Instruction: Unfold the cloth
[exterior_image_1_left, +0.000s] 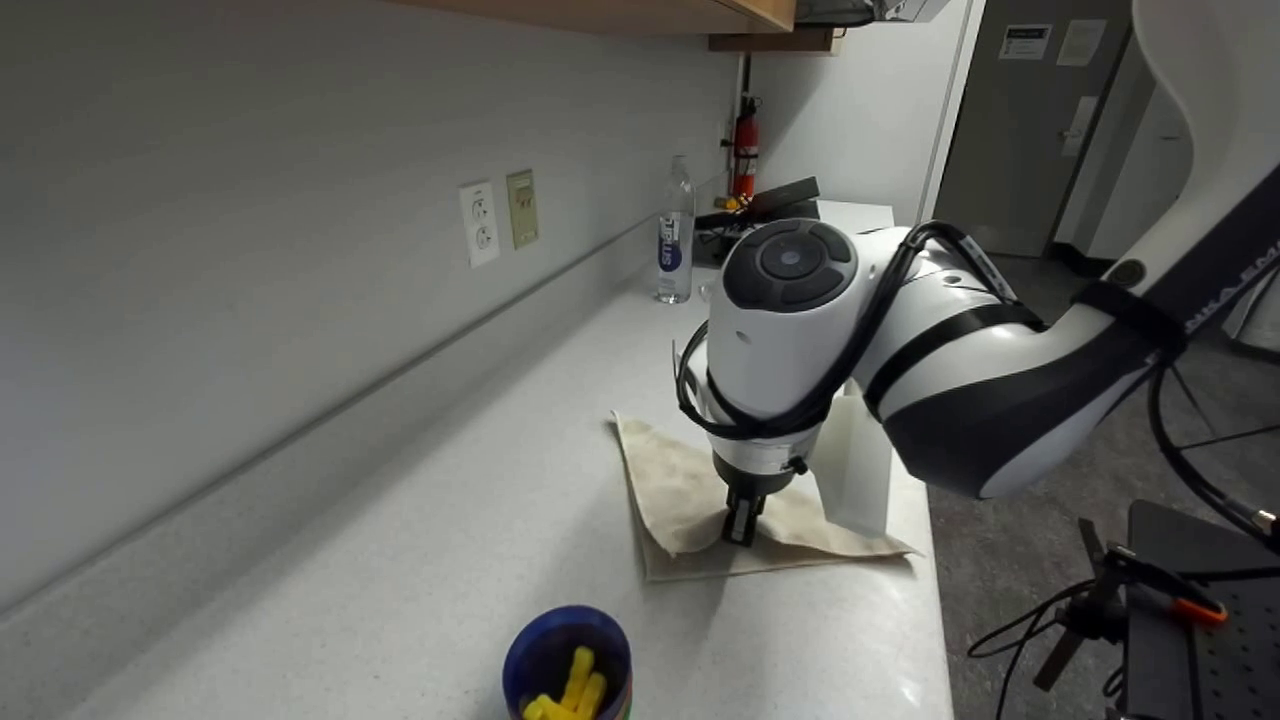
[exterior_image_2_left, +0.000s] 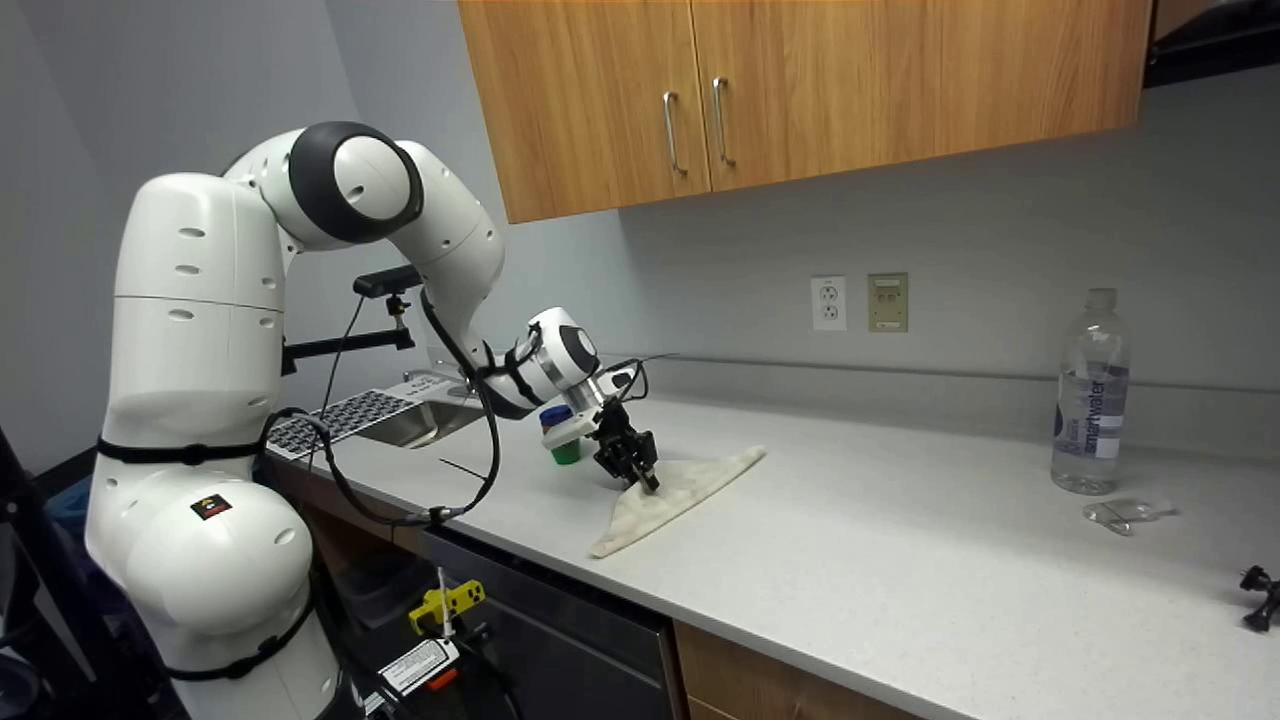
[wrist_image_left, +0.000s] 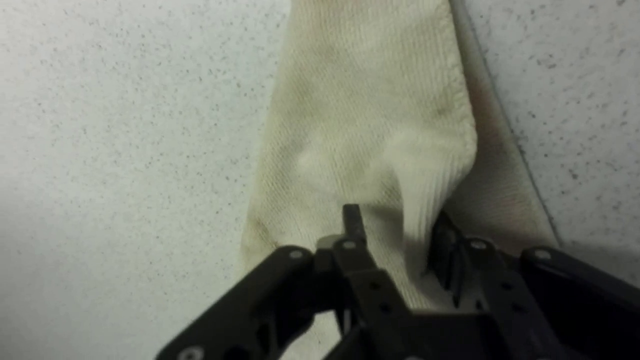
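Observation:
The beige cloth lies folded on the counter, its top layer set back from the lower layer along one edge. In the wrist view that top edge rises as a narrow fold between the fingers of my gripper. One finger stands against the fold on its lower-layer side; a gap separates the opposite finger from it. The jaws are partly apart. In both exterior views my gripper points down onto the cloth, near its edge, and the arm covers part of the fabric.
A blue cup holding yellow pieces stands near the cloth. Farther along the counter are a water bottle and a small clear object. The wall borders one side of the counter, and its front edge borders the opposite side.

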